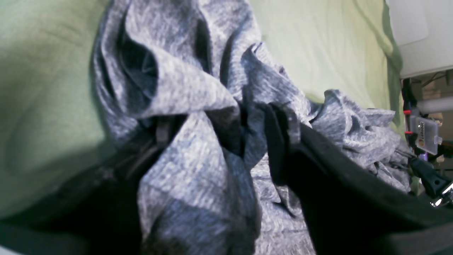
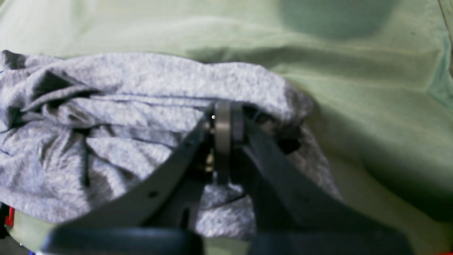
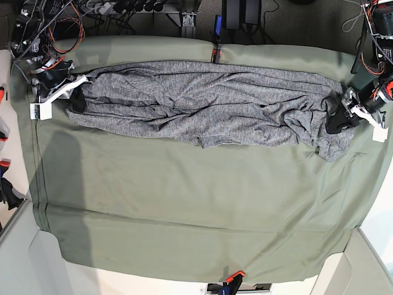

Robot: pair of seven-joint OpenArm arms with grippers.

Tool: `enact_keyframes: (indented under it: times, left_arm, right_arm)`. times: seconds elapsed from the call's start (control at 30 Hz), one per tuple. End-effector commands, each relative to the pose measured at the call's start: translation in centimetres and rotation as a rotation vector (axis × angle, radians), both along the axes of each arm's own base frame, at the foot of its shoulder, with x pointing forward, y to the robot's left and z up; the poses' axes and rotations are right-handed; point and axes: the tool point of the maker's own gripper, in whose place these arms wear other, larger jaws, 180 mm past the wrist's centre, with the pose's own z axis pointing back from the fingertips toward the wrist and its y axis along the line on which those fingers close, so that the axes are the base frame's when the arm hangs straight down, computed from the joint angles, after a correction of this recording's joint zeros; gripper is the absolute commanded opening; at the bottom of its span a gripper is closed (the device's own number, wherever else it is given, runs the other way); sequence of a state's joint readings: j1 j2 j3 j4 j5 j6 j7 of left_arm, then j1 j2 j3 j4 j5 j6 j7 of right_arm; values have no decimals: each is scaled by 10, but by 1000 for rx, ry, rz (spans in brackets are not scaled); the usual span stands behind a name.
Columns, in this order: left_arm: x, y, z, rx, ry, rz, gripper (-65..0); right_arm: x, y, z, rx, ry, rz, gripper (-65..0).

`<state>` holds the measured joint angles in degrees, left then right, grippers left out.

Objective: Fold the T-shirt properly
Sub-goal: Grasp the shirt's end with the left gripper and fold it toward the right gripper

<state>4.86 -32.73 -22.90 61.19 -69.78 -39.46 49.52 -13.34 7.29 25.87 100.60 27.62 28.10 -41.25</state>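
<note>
The heather-grey T-shirt (image 3: 202, 101) lies stretched out in a long wrinkled band across the far part of the olive-green table cloth (image 3: 184, 203). My right gripper (image 3: 73, 98) is at the shirt's left end. In the right wrist view its fingers meet (image 2: 224, 113), shut on a fold at the shirt's edge (image 2: 106, 106). My left gripper (image 3: 341, 117) is at the shirt's right end. In the left wrist view bunched grey cloth (image 1: 184, 71) fills the space between its dark fingers (image 1: 221, 134), which are closing on the shirt.
Cables and electronics (image 3: 49, 24) lie behind the table's back edge. Orange clamps hold the cloth at the back (image 3: 215, 52) and front (image 3: 233, 279) edges. A white box (image 1: 417, 35) and wiring stand beyond the table's right side.
</note>
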Motion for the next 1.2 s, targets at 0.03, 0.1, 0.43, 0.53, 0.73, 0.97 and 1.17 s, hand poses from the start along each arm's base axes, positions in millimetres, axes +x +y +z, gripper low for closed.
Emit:
enact_keyframes:
  times: [0.03, 0.1, 0.43, 0.53, 0.73, 0.97, 1.17]
  left_arm:
    - [7, 1, 8, 37, -18, -35, -440]
    - [5, -9, 1, 44, 7, -72, -627]
    - [31, -44, 63, 260, -199, -246, -650]
    - [23, -84, 85, 376, -295, -388, -650]
    - [-8, -194, 106, 488, -509, -675, -650]
    - [-15, -256, 60, 624, -485, -751, -650]
    - [-26, -288, 32, 590, -443, -835, -460]
  right_arm:
    - [8, -2, 13, -2, -50, 4, -650]
    - [8, -2, 13, -2, -50, 4, -650]
    - [7, -3, 11, -13, -44, 6, -650]
    - [7, -4, 11, -20, -43, 5, -650]
    - [7, -4, 11, -20, -42, 6, -650]
    - [6, -4, 10, -20, -39, 6, -650]
    - [8, -4, 14, -3, -48, 7, -582]
